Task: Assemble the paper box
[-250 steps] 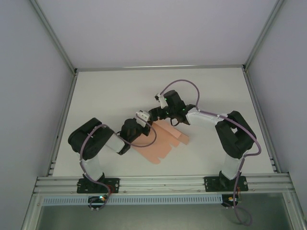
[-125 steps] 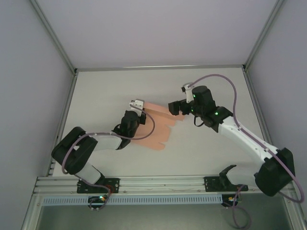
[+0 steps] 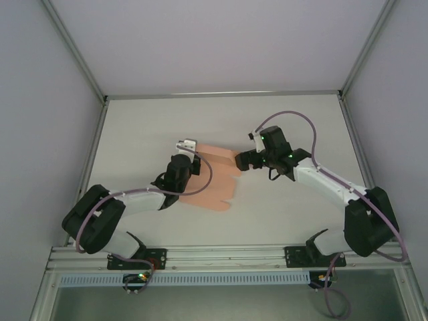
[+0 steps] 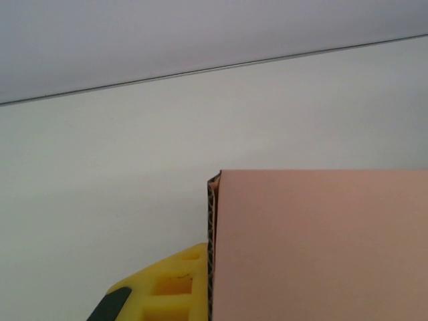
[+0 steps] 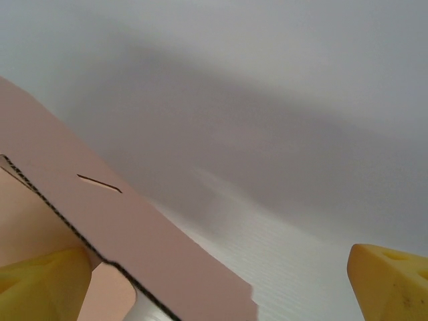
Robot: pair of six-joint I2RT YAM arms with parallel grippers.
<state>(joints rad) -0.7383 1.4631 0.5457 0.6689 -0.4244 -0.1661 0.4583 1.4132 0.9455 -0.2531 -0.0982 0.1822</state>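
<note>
— What has changed from above in the last half second?
— The right arm has folded its elbow in, and the right tool (image 3: pixel 239 160) has slid a little toward the card. The left arm has reached slightly further out. The paper box (image 3: pixel 212 184), a salmon-pink sheet with tabs, its far side folded up, has kept its place mid-desk.
— And the tools there?
— The left tool (image 3: pixel 194 160) sits at the sheet's far left corner, and the right tool at its far right edge. The white desk (image 3: pixel 147 120) lies bare around them.
— The left wrist view?
— The card's pink face takes up the lower right, its corrugated edge running upright. One yellow finger (image 4: pixel 167 294) presses against it from the left, so that tool is clamped on the sheet.
— The right wrist view?
— Its two yellow fingers (image 5: pixel 40 281) stand wide apart, gripping nothing. The card's edge crosses just above the left-hand one, with a short slit (image 5: pixel 99 182) in its face. The other finger is well clear of it.
</note>
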